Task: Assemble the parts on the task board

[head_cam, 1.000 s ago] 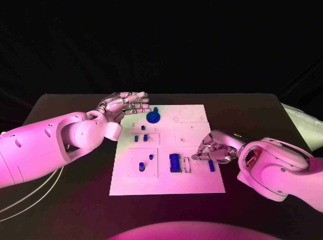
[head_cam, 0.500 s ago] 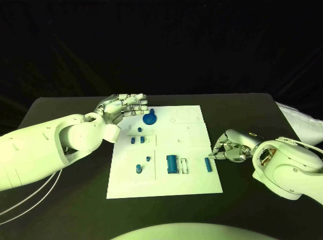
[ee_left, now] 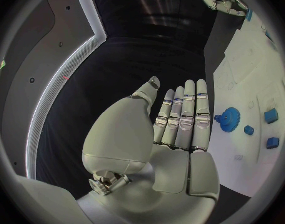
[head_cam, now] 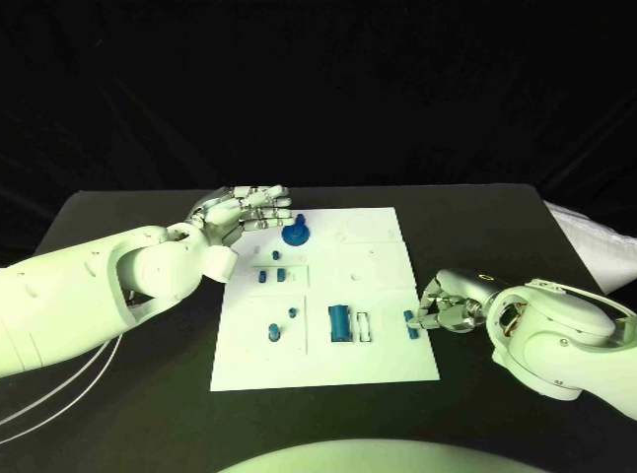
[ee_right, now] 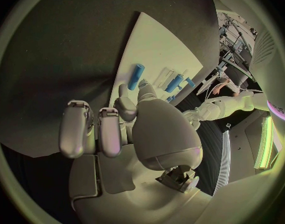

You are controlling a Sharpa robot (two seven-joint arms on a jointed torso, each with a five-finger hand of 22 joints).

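Note:
The white task board (head_cam: 379, 281) lies mid-table. A blue gear (head_cam: 299, 235) stands at its far left corner, and my left hand (head_cam: 245, 209) hovers just beside it with straight fingers, holding nothing; in the left wrist view the gear (ee_left: 229, 118) is close to the fingertips (ee_left: 194, 87). A blue bar (head_cam: 409, 323) lies near the board's right edge. My right hand (head_cam: 447, 307) hovers near that edge above the table, fingers curled, nothing in them. In the right wrist view the bar (ee_right: 137, 76) lies free just beyond the thumb.
A larger blue block (head_cam: 343, 322) sits beside a white slot in the board's near half. Small blue pieces (head_cam: 273, 332) dot the board's left side. A pale bundle (head_cam: 603, 246) lies at the table's right edge, and cables (head_cam: 48, 394) hang at the left.
My right hand has drawn off the board to the right, then come slightly nearer, leaving the blue bar lying on the board. The left hand has stayed put.

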